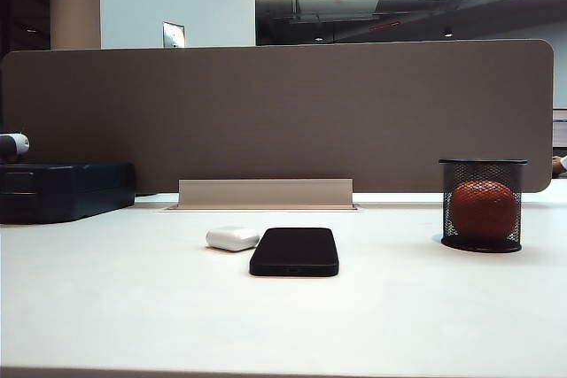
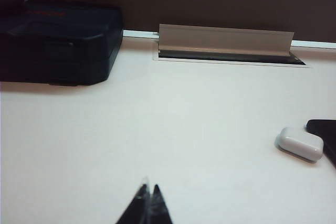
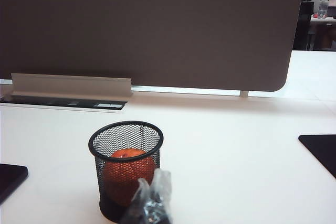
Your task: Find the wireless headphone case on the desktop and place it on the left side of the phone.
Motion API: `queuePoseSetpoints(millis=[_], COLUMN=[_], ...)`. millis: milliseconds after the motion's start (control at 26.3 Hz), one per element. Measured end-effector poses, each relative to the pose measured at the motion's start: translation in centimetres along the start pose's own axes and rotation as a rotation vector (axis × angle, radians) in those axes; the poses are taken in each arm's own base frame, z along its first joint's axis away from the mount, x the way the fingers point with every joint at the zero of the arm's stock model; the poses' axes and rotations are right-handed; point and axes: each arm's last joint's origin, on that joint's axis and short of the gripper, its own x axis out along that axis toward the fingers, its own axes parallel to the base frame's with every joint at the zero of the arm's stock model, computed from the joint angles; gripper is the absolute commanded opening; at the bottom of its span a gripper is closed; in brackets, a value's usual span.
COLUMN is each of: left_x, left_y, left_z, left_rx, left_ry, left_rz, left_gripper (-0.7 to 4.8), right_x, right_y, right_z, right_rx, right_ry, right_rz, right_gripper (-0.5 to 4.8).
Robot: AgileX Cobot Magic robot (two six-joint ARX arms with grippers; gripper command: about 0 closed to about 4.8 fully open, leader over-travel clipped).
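Note:
The white wireless headphone case (image 1: 232, 238) lies on the off-white desktop (image 1: 115, 298), touching or nearly touching the left side of the black phone (image 1: 294, 251). In the left wrist view the case (image 2: 299, 144) rests beside the phone's edge (image 2: 324, 132), far from my left gripper (image 2: 149, 190), whose fingertips meet with nothing between them. My right gripper (image 3: 152, 182) is shut and empty, with its tips in front of the mesh cup. A corner of the phone (image 3: 10, 178) shows in the right wrist view. Neither gripper appears in the exterior view.
A black mesh cup (image 1: 482, 204) holding an orange-red ball (image 1: 483, 208) stands at the right. A dark blue box (image 1: 64, 190) sits at the far left. A metal cable flap (image 1: 266, 193) lies along the brown partition (image 1: 283, 112). A black pad (image 3: 321, 150) lies further right.

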Motion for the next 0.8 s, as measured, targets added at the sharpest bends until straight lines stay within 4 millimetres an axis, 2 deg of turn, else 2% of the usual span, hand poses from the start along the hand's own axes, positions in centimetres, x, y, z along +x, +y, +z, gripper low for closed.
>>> queuePoseSetpoints(millis=[799], left_x=[0.00], left_y=[0.00], left_z=[-0.01], left_rx=[0.000], left_ry=[0.000], left_rz=[0.000], left_gripper=[-0.05], right_x=[0.00], right_y=[0.00], right_z=[-0.24], right_rx=[0.004], right_ry=[0.025], right_rz=[0.000], right_gripper=[-0.05])
